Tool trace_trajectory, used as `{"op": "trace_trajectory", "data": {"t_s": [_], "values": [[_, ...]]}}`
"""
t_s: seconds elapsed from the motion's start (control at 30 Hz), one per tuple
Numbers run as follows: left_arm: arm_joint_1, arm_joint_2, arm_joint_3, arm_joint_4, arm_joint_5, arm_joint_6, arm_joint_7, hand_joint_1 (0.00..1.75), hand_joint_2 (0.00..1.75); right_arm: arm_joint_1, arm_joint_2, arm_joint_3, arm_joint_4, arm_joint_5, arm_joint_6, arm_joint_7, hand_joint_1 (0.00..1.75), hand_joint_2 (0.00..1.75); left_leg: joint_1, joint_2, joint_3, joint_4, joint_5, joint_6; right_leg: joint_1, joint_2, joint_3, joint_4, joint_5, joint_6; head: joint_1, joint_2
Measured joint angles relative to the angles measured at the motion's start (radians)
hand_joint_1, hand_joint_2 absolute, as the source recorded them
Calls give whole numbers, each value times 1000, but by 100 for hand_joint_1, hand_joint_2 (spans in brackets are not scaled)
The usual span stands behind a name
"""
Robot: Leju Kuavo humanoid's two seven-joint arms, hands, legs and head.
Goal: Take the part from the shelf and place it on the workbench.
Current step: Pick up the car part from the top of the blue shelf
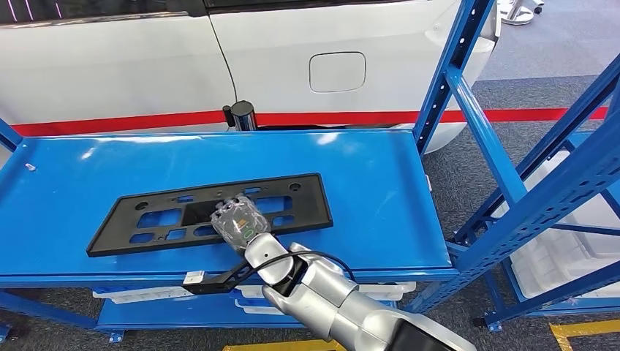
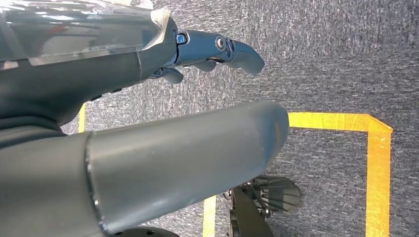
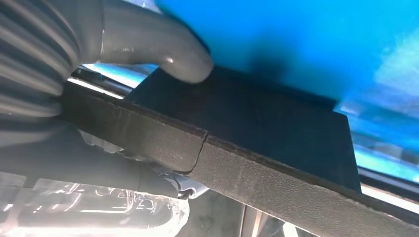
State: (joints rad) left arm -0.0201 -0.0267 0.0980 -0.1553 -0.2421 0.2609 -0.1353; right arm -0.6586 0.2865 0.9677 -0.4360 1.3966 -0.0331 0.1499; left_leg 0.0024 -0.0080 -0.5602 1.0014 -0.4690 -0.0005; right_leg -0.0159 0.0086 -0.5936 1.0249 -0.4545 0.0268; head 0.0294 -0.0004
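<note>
Over the blue shelf (image 1: 380,190), right hand (image 1: 240,223) gripping the black part (image 1: 292,201), left hand (image 2: 217,49) hanging over the floor, fingers loosely apart, holding nothing

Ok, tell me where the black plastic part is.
In the head view, the black part is held tilted up over the blue shelf top, its near edge gripped by the right robot hand.

part (image 1: 212,212) tilted up over shelf (image 1: 380,183), car (image 1: 146,66) seemingly behind

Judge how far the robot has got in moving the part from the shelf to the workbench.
Early stage. Nothing looks delivered: the black plastic frame is held tilted up over the blue shelf. In hand: the right hand grips its near edge, thumb underneath. The left hand hangs over the floor. Left: finishing the lift, carrying, placing.
</note>
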Motion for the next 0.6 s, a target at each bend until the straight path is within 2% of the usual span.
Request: {"op": "trace_trajectory", "data": {"t_s": [0.1, 0.23, 0.6], "values": [[0, 0, 2, 0, 0, 1, -4, 0, 0, 1, -2, 1, 0, -3, -4, 0, 166, 175, 0, 0, -1, 0, 0, 0, 0, 0, -1, 0, 0, 0, 0, 0], [0, 0, 4, 0, -1, 7, -10, 0, 0, 1, -3, 1, 0, -5, -13, -2, 173, 175, 0, 0, -1, 0, 0, 0, 0, 0, -1, 0, 0, 0, 0, 0], [0, 0, 16, 0, -9, 8, -21, 0, 0, -5, -23, -9, -36, -3, -102, 29, 175, 175, 0, 0, -2, 0, 0, 0, 0, 0, -1, 0, 0, 0, 0, 0]]}}
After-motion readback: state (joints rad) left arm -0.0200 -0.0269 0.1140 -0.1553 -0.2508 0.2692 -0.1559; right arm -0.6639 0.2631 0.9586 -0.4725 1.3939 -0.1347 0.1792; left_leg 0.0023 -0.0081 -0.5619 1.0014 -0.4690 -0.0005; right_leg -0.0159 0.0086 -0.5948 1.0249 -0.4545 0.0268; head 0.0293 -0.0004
